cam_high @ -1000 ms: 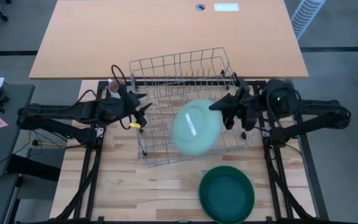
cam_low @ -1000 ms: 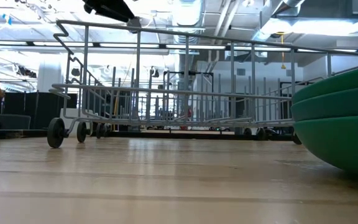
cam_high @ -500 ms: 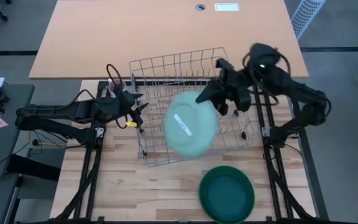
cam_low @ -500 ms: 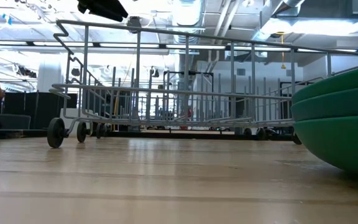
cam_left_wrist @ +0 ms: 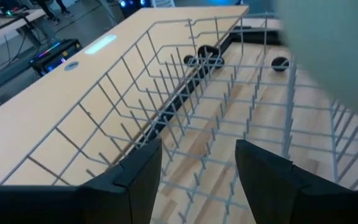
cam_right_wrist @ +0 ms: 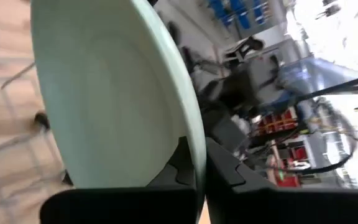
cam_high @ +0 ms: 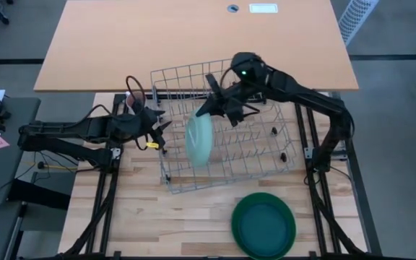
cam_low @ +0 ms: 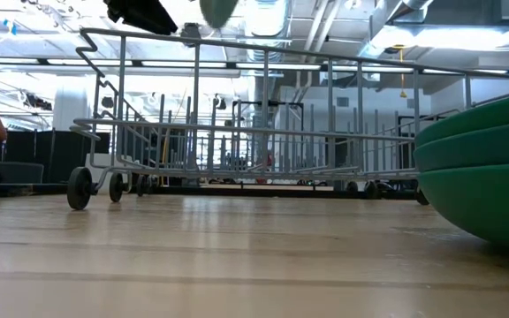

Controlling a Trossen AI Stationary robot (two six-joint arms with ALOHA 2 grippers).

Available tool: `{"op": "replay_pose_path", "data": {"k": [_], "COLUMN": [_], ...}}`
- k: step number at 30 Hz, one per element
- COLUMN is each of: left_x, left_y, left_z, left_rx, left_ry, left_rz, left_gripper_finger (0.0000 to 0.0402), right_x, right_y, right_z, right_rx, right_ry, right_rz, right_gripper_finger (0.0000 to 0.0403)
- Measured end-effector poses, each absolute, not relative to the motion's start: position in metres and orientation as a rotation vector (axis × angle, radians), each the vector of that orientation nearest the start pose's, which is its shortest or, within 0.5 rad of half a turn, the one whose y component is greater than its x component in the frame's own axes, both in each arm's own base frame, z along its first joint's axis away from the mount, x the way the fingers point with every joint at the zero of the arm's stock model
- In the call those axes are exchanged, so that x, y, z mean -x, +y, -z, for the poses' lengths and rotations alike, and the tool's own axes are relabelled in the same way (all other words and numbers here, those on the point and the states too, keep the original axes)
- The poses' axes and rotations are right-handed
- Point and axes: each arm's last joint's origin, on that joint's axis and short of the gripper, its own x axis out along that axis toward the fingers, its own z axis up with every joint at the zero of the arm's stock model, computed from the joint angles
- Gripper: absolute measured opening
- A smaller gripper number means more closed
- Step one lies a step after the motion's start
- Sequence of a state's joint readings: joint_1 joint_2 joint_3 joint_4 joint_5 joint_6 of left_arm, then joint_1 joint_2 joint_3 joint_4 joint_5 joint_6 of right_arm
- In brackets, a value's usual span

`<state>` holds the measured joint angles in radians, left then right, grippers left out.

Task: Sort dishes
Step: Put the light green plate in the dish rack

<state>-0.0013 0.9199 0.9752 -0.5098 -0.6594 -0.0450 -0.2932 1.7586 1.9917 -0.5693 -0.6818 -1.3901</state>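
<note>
Wood-topped counter (cam_high: 136, 217) carries everything here, and the biggest thing on it is the wire dish rack (cam_high: 266, 155), which from above shows no plate seated between its tines yet. So the sorting looks to be near its start, with nothing racked so far as these views show.

Next in size is the stack of dark green plates (cam_high: 263, 224), sitting on the counter just in front of the rack, near its right corner. In the low view the stack (cam_low: 484, 177) shows layered rims, more than one plate, all waiting their turn. The teal plate cannot be picked out separately; it may be within that stack.

Smaller again is the pale mint plate (cam_high: 198, 140), the one piece in hand. It hangs on edge, nearly upright, over the left-middle part of the rack. The right claw (cam_high: 219, 108) is clamped on its upper rim; the right wrist view shows the dark fingers (cam_right_wrist: 188, 163) pinching the plate's edge (cam_right_wrist: 104, 93). By my reading the plate is turned for dropping into a slot but is not set down.

The left claw (cam_high: 159, 128) waits at the rack's left wall, its fingers (cam_left_wrist: 138, 171) standing apart and holding nothing.

A small mug (cam_high: 132, 102) sits behind the left arm, untouched.
</note>
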Motion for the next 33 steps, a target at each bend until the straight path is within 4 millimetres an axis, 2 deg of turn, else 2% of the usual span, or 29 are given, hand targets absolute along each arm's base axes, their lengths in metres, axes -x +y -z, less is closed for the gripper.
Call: {"op": "replay_pose_path", "data": {"k": [7, 13, 19, 24, 33], "left_x": [-0.182, -0.182, -0.182, -0.182, -0.181], "left_y": [0.017, 0.017, 0.017, 0.017, 0.018], "left_z": [-0.345, -0.346, -0.345, -0.345, -0.344], "left_rx": [-0.097, -0.079, -0.072, -0.085, -0.092], "left_ry": [0.437, 0.43, 0.431, 0.436, 0.453], "left_rz": [-0.659, -0.663, -0.665, -0.662, -0.662], "left_gripper_finger": [0.0199, 0.0199, 0.0199, 0.0199, 0.0199], "right_x": [-0.372, -0.391, -0.409, -0.41, -0.406], "right_y": [-0.097, -0.103, -0.099, -0.094, -0.092], "right_z": [-0.427, -0.403, -0.38, -0.38, -0.378], "right_rx": [1.194, 1.19, 1.273, 1.334, 1.398], "right_ry": [0.078, 0.11, 0.162, 0.235, 0.264], "right_rz": [-0.607, -0.646, -0.677, -0.637, -0.68], "right_gripper_finger": [0.0008, 0.0008, 0.0008, 0.0008, 0.0007]}}
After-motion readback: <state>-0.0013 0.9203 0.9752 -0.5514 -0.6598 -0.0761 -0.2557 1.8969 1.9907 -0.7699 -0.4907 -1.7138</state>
